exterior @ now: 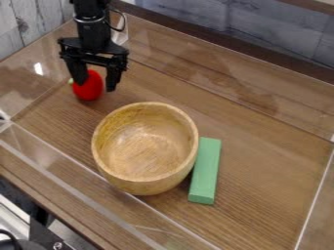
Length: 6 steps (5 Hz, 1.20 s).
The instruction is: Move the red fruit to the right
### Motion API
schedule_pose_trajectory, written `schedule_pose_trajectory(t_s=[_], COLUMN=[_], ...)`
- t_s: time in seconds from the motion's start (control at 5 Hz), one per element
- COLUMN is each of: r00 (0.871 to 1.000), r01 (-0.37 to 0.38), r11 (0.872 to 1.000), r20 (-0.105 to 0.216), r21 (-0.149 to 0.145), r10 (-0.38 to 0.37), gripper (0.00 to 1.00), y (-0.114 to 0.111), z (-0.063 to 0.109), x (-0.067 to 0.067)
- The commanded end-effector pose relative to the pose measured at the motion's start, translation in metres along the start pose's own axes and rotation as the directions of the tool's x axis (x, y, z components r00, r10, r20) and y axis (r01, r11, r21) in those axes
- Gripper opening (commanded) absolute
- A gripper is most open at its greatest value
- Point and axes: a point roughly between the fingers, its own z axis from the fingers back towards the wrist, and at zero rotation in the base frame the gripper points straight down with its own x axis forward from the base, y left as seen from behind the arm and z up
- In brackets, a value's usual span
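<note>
The red fruit is a small bright red ball resting on the wooden table at the far left. My black gripper hangs directly over it, pointing down, its fingers spread on either side of the fruit's top. The jaws are open and do not appear to be squeezing it. The upper part of the fruit is hidden behind the fingers.
A large wooden bowl sits in the middle of the table, right and in front of the fruit. A green rectangular block lies beside the bowl's right side. Clear plastic walls fence the table's edges.
</note>
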Motion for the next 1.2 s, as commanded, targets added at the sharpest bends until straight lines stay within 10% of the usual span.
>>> schedule_pose_trajectory(t_s=[0.0,0.2,0.4,1.0], r00=[0.998,0.997,0.998,0.992], r01=[-0.033,-0.059,-0.042,0.063], r11=[0.999,0.998,0.999,0.998], r20=[0.059,0.053,0.051,0.11], r21=[0.012,0.012,0.018,-0.013], r10=[0.033,0.058,0.041,-0.062], gripper=[1.0,1.0,0.0,0.0], y=[0.013,0.017,0.027,-0.014], z=[0.017,0.014,0.015,0.051], x=[0.013,0.018,0.023,0.019])
